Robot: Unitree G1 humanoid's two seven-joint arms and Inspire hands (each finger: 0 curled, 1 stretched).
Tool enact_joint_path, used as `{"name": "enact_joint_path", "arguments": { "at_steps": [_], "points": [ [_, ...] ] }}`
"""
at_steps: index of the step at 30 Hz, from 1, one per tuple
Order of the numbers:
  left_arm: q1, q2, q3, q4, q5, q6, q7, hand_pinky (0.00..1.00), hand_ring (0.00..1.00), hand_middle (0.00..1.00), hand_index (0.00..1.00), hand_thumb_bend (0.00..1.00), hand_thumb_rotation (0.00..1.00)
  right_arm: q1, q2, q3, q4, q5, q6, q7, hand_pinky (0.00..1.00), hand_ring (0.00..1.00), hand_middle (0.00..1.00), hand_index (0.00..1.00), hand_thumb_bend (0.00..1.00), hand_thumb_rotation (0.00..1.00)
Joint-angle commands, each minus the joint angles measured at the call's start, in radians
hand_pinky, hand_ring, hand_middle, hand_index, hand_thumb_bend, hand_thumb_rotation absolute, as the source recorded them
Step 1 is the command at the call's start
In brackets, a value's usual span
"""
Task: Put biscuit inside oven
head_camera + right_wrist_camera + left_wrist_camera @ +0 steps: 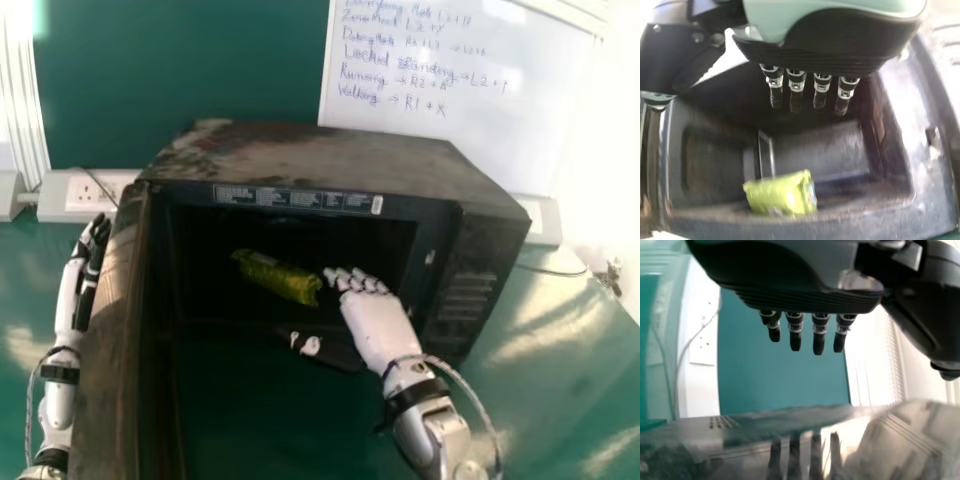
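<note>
In the head view my right hand (pixel 372 315) is at the mouth of the black oven (pixel 330 155), fingers straight and nothing held. The yellow-green biscuit pack (pixel 278 277) lies inside the oven, left of those fingertips with a gap between. From the right wrist view, the pack (pixel 781 194) rests in the oven cavity, apart from my right hand (pixel 810 57), whose fingers are extended. The oven door (pixel 108 350) stands open on the left. On its outer side is my left hand (pixel 82 275), fingers straight; it also hangs in the left wrist view (pixel 805 295).
Behind the oven, white socket strips (pixel 78 195) run along the green wall, with a whiteboard (pixel 430 95) above. A cable (pixel 555 270) lies on the green table (pixel 545 370) to the right. The oven's side walls and open door bound the space around my right hand.
</note>
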Motion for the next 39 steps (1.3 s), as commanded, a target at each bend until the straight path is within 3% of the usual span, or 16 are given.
{"name": "enact_joint_path", "arguments": {
  "at_steps": [1, 6, 16, 23, 34, 39],
  "points": [
    [0.105, -0.027, -0.033, 0.06, 0.054, -0.023, 0.053, 1.0, 1.0, 1.0, 1.0, 1.0, 1.0, 0.023, 0.004, -0.031, -0.011, 0.025, -0.043, -0.044, 0.97, 0.99, 0.99, 0.98, 1.0, 0.94],
    [0.107, -0.018, -0.066, 0.064, 0.082, -0.037, 0.089, 1.0, 1.0, 1.0, 1.0, 1.0, 1.0, 0.06, 0.008, -0.074, -0.02, 0.046, -0.099, -0.099, 0.94, 0.97, 0.97, 0.97, 1.0, 0.97],
    [0.107, -0.008, -0.107, 0.057, 0.1, -0.071, 0.122, 1.0, 1.0, 1.0, 1.0, 1.0, 1.0, 0.125, 0.019, -0.143, -0.079, 0.067, -0.118, -0.112, 0.9, 0.94, 0.96, 0.96, 1.0, 0.93],
    [0.098, -0.008, -0.123, 0.066, 0.092, -0.109, 0.113, 1.0, 1.0, 1.0, 1.0, 1.0, 1.0, 0.152, 0.015, -0.182, -0.09, 0.07, -0.139, -0.127, 0.9, 0.94, 0.95, 0.95, 0.98, 0.97],
    [0.098, -0.008, -0.131, 0.063, 0.151, -0.132, 0.199, 1.0, 1.0, 1.0, 1.0, 1.0, 1.0, 0.206, 0.025, -0.217, -0.14, 0.053, -0.107, -0.111, 0.9, 0.93, 0.95, 0.95, 0.99, 0.99],
    [0.094, -0.009, -0.134, 0.065, 0.153, -0.137, 0.208, 1.0, 1.0, 1.0, 1.0, 1.0, 1.0, 0.238, 0.074, -0.244, -0.172, 0.043, -0.062, -0.145, 0.91, 0.94, 0.96, 0.97, 0.95, 1.0]
  ]
}}
